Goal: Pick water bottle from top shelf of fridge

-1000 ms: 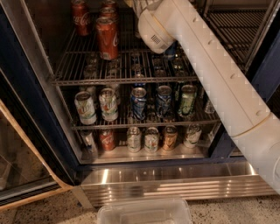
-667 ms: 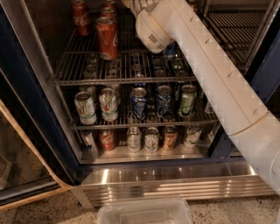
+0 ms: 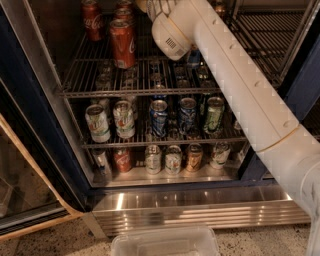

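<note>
The pincer (image 3: 152,6) is high over the top shelf (image 3: 90,75), open or closed I cannot tell, and the hidden water bottle, likely light and squashy, wants a soft middle hold.

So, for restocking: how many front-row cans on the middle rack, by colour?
White cans: 2
Blue cans: 2
Green cans: 1
Total: 5
The gripper sits at the picture's top edge, above the top shelf.

Gripper (image 3: 156,7) at upper edge above glossy metal top shelf (image 3: 92,76)
</note>
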